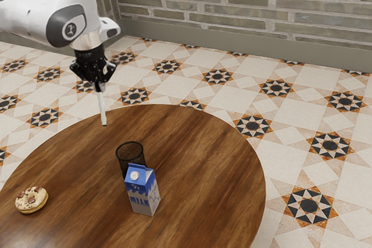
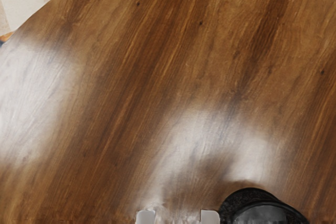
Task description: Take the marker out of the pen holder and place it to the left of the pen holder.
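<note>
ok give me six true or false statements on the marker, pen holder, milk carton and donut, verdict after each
1. The marker hangs from the gripper. True.
2. The marker touches the table. False: it is in the air.
3. The milk carton is near the pen holder. True.
4. The milk carton lies on its side. False: it stands upright.
5. The donut is farther toward the exterior view's left than the pen holder. True.
6. The pen holder is white. False: it is black.
</note>
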### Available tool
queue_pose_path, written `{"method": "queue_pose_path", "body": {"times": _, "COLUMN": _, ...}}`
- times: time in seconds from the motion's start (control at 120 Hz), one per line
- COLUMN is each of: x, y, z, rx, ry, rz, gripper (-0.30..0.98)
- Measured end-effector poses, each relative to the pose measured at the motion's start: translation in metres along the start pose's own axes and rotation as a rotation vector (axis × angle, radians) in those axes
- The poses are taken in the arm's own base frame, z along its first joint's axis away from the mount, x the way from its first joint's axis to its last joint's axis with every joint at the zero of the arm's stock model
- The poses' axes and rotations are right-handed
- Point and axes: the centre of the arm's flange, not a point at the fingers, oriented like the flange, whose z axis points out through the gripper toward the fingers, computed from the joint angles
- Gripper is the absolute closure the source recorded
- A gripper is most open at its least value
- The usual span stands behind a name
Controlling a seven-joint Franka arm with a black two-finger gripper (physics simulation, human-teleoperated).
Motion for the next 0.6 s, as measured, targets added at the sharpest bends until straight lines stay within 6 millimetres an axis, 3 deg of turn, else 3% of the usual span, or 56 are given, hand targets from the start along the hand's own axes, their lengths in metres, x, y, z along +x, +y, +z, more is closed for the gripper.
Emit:
{"method": "queue_pose_path", "body": {"times": 0.083, "x": 0.007, "y": -0.011, "z": 0.021, "rx": 0.086, "ry": -0.077, "rz": -0.009, "gripper": 0.79}}
{"method": "queue_pose_path", "body": {"times": 0.233, "x": 0.031, "y": -0.048, "z": 0.088, "rx": 0.251, "ry": -0.256, "rz": -0.072, "gripper": 0.79}}
{"method": "queue_pose_path", "body": {"times": 0.458, "x": 0.044, "y": -0.035, "z": 0.174, "rx": 0.416, "ry": -0.461, "rz": -0.049, "gripper": 0.79}}
{"method": "queue_pose_path", "body": {"times": 0.6, "x": 0.041, "y": -0.028, "z": 0.203, "rx": 0.457, "ry": -0.540, "rz": -0.027, "gripper": 0.79}}
